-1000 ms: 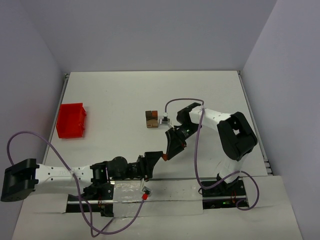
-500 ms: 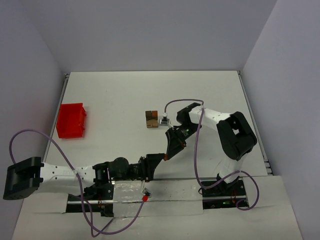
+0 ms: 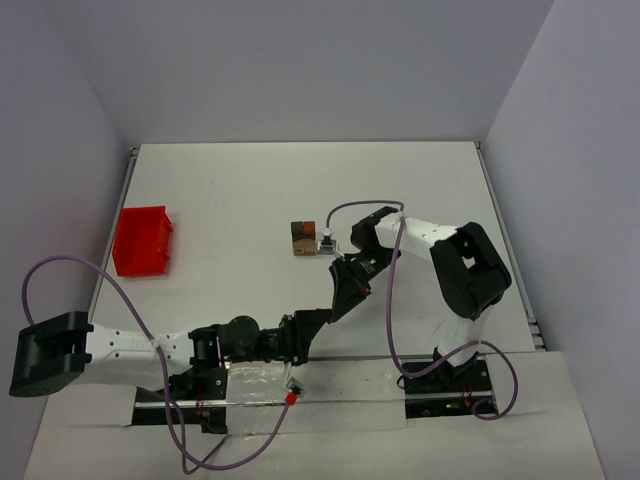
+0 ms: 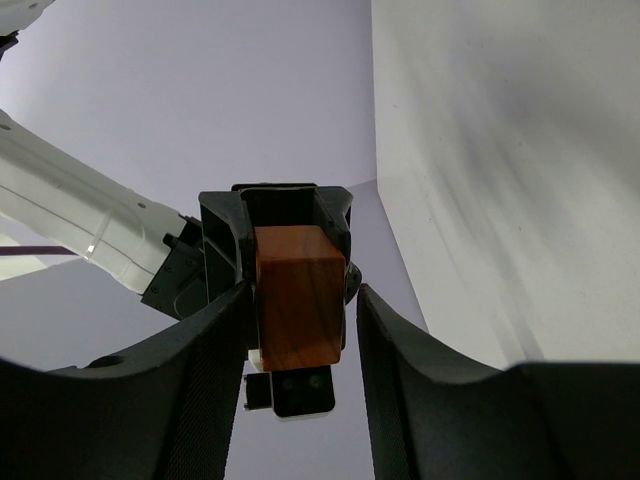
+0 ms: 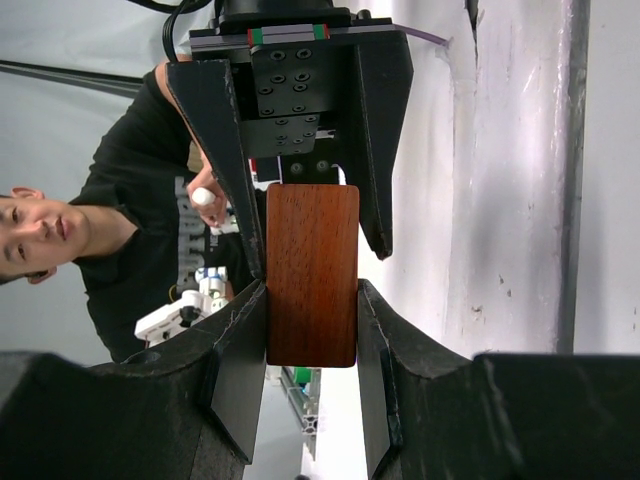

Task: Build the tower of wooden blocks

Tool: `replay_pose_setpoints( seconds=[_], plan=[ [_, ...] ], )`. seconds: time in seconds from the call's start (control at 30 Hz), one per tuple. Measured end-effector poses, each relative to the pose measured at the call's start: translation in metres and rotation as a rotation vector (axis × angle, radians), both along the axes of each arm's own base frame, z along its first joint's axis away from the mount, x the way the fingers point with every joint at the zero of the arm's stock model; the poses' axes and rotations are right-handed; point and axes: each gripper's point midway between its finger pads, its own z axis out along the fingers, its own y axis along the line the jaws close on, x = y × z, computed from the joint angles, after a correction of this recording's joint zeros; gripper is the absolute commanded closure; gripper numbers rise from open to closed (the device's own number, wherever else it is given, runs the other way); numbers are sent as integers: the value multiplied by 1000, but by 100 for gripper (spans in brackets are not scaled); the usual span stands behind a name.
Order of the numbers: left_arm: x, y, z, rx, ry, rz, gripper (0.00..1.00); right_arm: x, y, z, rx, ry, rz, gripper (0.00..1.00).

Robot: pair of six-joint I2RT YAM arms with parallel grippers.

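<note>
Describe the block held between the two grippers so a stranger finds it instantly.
Over the white table, the right gripper and left gripper meet tip to tip. Clamped in the right one, the left open around it, is a reddish-brown block. Unlike the small block stack farther back, it hangs in the air.

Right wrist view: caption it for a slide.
Block handover: right gripper clamps a reddish-brown rectangular wooden block while the left gripper straddles its far end.

reddish-brown block [image 5: 311, 275]: hidden from above by right tool [image 3: 335, 303] | wood block tower [image 3: 303, 238]: too small, perhaps two blocks
</note>
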Motion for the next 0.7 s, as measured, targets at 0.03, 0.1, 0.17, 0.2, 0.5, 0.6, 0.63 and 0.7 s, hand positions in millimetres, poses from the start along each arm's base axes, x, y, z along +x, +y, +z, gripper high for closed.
replay_pose_setpoints(
  seconds=[0.03, 0.1, 0.17, 0.2, 0.5, 0.6, 0.63, 0.7],
  plan=[
    [0, 0, 0, 1, 0, 0, 51, 0, 0, 0, -1, -1, 2, 100],
    [0, 0, 0, -2, -1, 0, 55, 0, 0, 0, -1, -5, 4, 100],
    [0, -1, 1, -6, -2, 0, 61, 0, 1, 0, -1, -5, 5, 100],
    [0, -1, 1, -6, -3, -1, 64, 0, 1, 0, -1, -5, 5, 100],
    [0, 0, 1, -5, -5, 0, 93, 2, 2, 1, -4, -7, 6, 23],
    [-1, 0, -1, 7, -2, -3, 100, 5, 4, 5, 2, -10, 4, 5],
    [-1, 0, -3, 14, 3, -4, 100, 7, 6, 7, 7, -16, 3, 1],
    [-2, 2, -6, 28, 16, -7, 100, 13, 8, 10, 21, -37, -4, 0]
  ],
)
